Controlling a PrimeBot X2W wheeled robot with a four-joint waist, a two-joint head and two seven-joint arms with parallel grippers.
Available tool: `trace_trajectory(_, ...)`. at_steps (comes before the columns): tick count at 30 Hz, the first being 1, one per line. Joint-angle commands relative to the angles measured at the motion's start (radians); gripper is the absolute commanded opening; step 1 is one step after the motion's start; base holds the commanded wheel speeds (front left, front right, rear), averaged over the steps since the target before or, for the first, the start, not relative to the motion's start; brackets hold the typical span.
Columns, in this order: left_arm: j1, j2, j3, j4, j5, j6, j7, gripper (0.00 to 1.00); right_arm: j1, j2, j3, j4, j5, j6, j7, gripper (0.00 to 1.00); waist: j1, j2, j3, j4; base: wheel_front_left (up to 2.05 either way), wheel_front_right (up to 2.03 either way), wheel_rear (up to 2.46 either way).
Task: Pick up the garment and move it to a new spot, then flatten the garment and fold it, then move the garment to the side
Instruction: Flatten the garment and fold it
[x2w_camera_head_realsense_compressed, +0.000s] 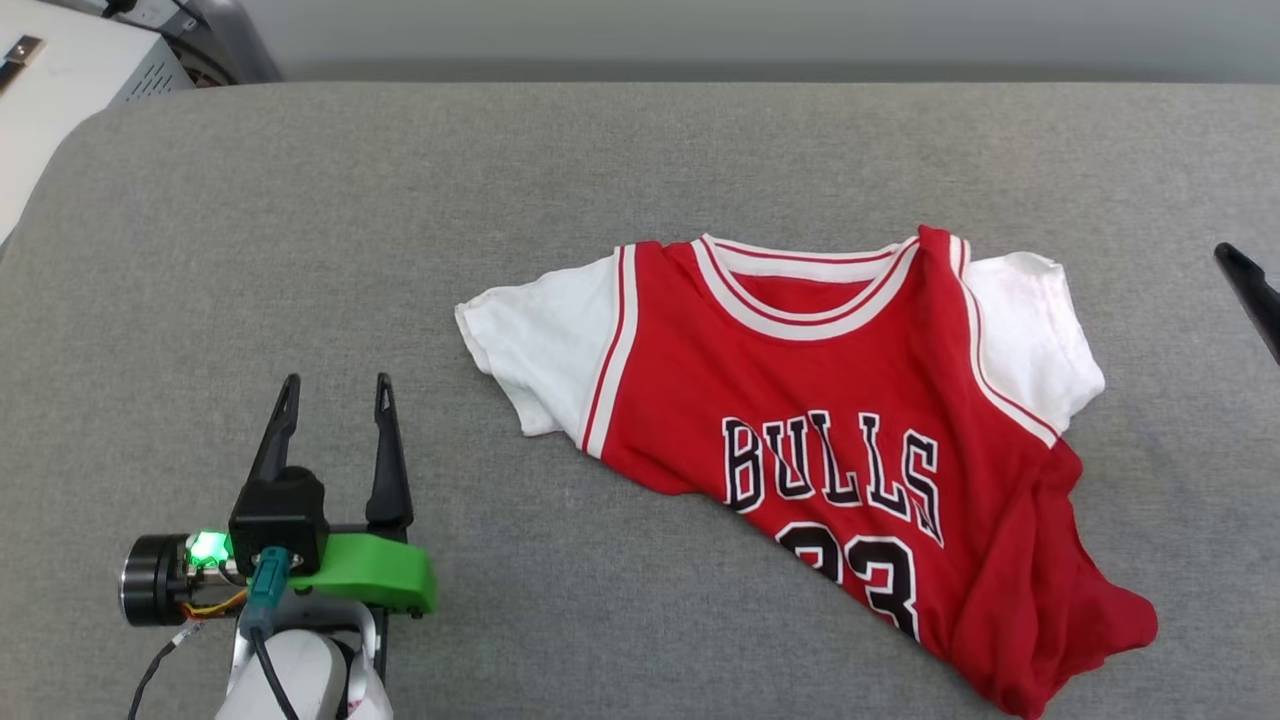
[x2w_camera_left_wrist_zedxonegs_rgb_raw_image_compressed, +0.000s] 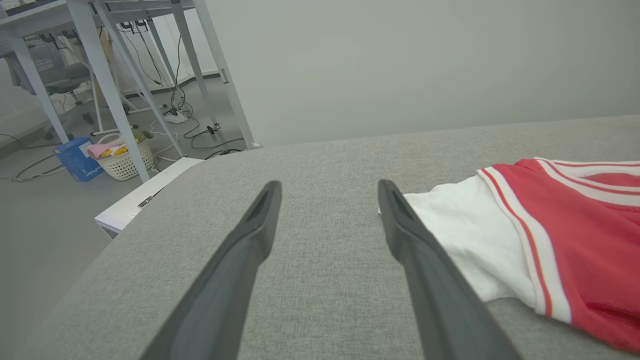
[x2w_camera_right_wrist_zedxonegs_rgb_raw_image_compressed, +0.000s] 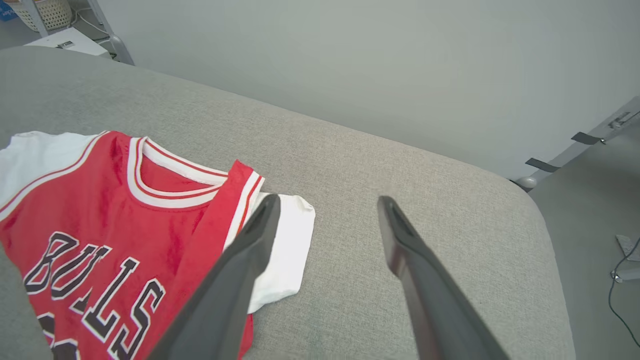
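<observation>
Either side of the garment (x2w_camera_head_realsense_compressed: 850, 400), L claw (x2w_camera_head_realsense_compressed: 335, 390) & R claw (x2w_camera_right_wrist_zedxonegs_rgb_raw_image_compressed: 325, 202) gape wide (both empty, clear of cloth).

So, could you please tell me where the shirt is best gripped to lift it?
Probably at its two white sleeves: the shirt lies chest-up with them spread outward, one toward each arm. The left gripper could come in from the left side, the right gripper from the right.

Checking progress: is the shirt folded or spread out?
Spread, not neatly folded: the shirt lies chest-up with both sleeves out, its lower part bunched and crumpled.
</observation>
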Motion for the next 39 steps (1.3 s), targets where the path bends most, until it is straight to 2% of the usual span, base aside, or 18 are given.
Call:
trace_trajectory(1, -0.029, -0.008, 0.001, -0.006, 0.01, -0.005, -0.006, 1.0, -0.047, -0.014, 0.027, 0.027, 0.026, 0.002, 0.053, 1.0, 0.0, 0.0, 0.042, 0.029, 0.0, 0.0, 0.0)
trace_trajectory(6, -0.076, -0.03, 0.001, -0.019, 0.026, -0.019, -0.006, 1.0, -0.197, -0.069, 0.149, 0.138, 0.125, 0.002, 0.326, 1.0, 0.0, 0.0, 0.109, 0.067, 0.0, 0.0, 0.0)
trace_trajectory(12, -0.125, -0.061, 0.002, -0.029, 0.045, -0.036, -0.006, 1.0, -0.351, -0.086, 0.252, 0.255, 0.139, 0.002, 0.512, 1.0, 0.0, 0.0, 0.187, 0.11, 0.0, 0.0, 0.0)
trace_trajectory(16, -0.149, -0.078, 0.008, -0.027, 0.055, -0.048, -0.006, 1.0, -0.437, -0.07, 0.282, 0.338, 0.116, 0.002, 0.55, 1.0, 0.0, 0.0, 0.228, 0.133, 0.0, 0.0, 0.0)
trace_trajectory(21, -0.172, -0.097, 0.02, -0.026, 0.068, -0.064, -0.006, 1.0, -0.508, -0.054, 0.315, 0.436, 0.068, 0.002, 0.54, 1.0, 0.0, 0.0, 0.27, 0.155, 0.0, 0.0, 0.0)
trace_trajectory(29, -0.188, -0.119, 0.042, -0.011, 0.087, -0.086, -0.006, 1.0, -0.458, -0.045, 0.417, 0.514, 0.088, 0.002, 0.513, 1.0, 0.0, 0.0, 0.292, 0.157, 0.0, 0.0, 0.0)
trace_trajectory(30, -0.187, -0.119, 0.047, -0.007, 0.09, -0.088, -0.006, 1.0, -0.45, -0.046, 0.426, 0.517, 0.1, 0.002, 0.504, 0.96, 0.0, 0.0, 0.288, 0.153, 0.0, 0.0, 0.0)
trace_trajectory(31, -0.185, -0.118, 0.051, -0.003, 0.092, -0.091, -0.006, 1.0, -0.446, -0.047, 0.438, 0.514, 0.108, 0.002, 0.49, 0.0, 0.0, 0.0, 0.281, 0.147, 0.0, 0.0, 0.0)
trace_trajectory(39, -0.186, -0.094, 0.09, 0.032, 0.089, -0.14, -0.006, 1.0, -0.478, -0.083, 0.446, 0.486, 0.141, 0.002, 0.276, 0.0, 0.0, 0.0, 0.191, 0.089, 0.0, 0.0, 0.0)
